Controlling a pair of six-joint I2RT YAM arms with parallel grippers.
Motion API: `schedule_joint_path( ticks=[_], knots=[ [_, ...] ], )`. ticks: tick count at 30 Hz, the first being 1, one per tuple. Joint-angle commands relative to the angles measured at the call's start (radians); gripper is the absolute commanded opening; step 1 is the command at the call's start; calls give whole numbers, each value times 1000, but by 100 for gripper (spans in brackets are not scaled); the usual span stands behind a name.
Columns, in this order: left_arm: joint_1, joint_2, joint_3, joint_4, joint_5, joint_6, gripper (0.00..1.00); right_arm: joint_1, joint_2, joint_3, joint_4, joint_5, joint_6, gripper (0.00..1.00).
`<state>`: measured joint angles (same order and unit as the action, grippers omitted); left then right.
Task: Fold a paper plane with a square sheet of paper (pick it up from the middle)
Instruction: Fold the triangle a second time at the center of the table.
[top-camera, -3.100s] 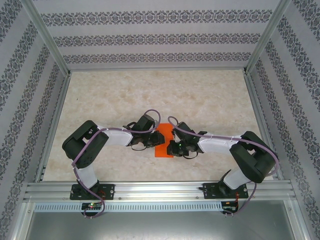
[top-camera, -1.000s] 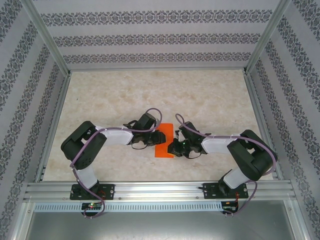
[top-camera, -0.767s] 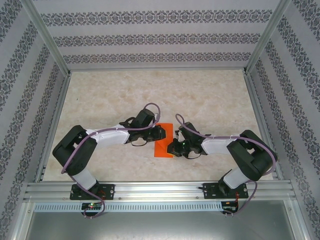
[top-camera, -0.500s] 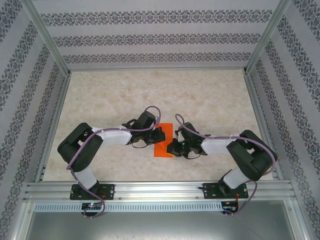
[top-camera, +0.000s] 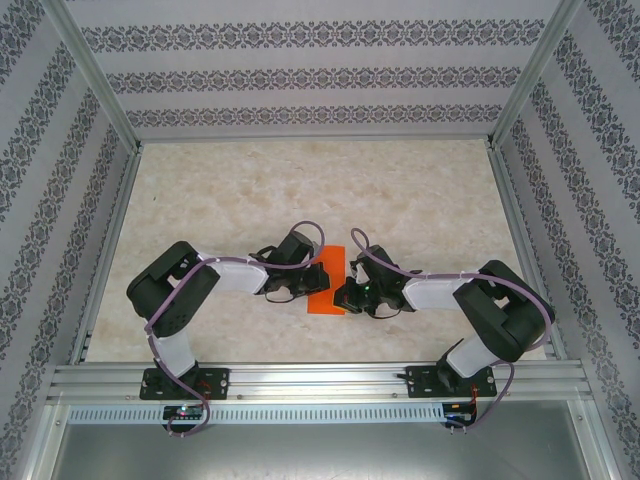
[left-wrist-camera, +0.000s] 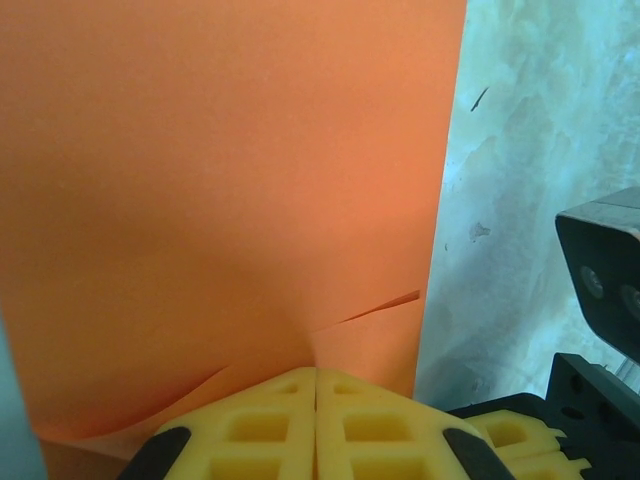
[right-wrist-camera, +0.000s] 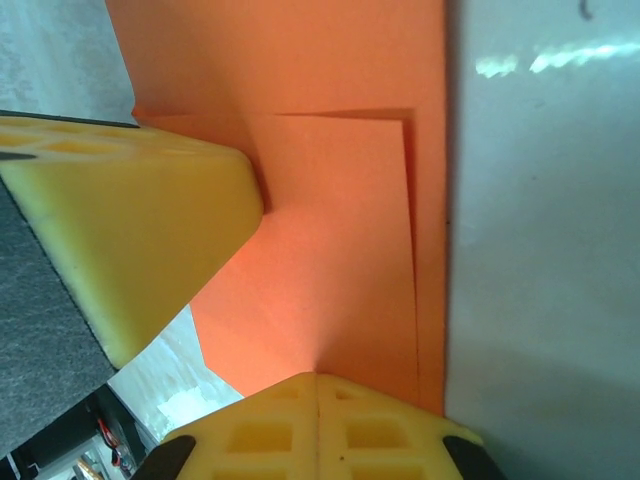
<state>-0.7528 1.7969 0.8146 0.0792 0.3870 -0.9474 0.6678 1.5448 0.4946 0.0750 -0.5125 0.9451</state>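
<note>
The orange sheet of paper (top-camera: 322, 302) lies folded into a narrow strip on the table between my two grippers. My left gripper (top-camera: 325, 278) comes in from the left and my right gripper (top-camera: 340, 293) from the right, tips almost meeting over the paper. In the left wrist view the paper (left-wrist-camera: 230, 180) puckers into the shut yellow tips of the left gripper (left-wrist-camera: 316, 372). In the right wrist view layered folds of the paper (right-wrist-camera: 330, 230) run into the shut right gripper (right-wrist-camera: 317, 378), with a left finger (right-wrist-camera: 140, 230) close beside.
The marble-patterned table (top-camera: 300, 190) is boxed in by patterned walls and an aluminium frame, with a rail (top-camera: 320, 380) along the near edge where both arm bases stand. Purple cables loop above both wrists.
The left arm swung its elbow outward and came back, and its jaws closed on the paper's edge. The right gripper stayed at the paper and tightened slightly.
</note>
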Motion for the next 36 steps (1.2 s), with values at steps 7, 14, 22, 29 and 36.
schedule_joint_path(
  ticks=[7, 14, 22, 29, 36],
  knots=[
    [68, -4, -17, -60, -99, 79, 12, 15, 26, -49, -185, 126, -34, 0],
    [135, -8, -45, -21, -81, 101, 14, 16, -2, -57, -207, 132, -40, 0],
    [172, -10, -15, -77, -94, 169, 14, 19, -8, -53, -177, 115, -29, 0],
    [206, -106, 5, -111, -48, 191, 18, 24, -2, -31, -142, 97, -23, 0],
    [172, -223, 23, -133, 44, 164, 20, 38, 24, 20, -82, 80, 3, 0]
  ],
)
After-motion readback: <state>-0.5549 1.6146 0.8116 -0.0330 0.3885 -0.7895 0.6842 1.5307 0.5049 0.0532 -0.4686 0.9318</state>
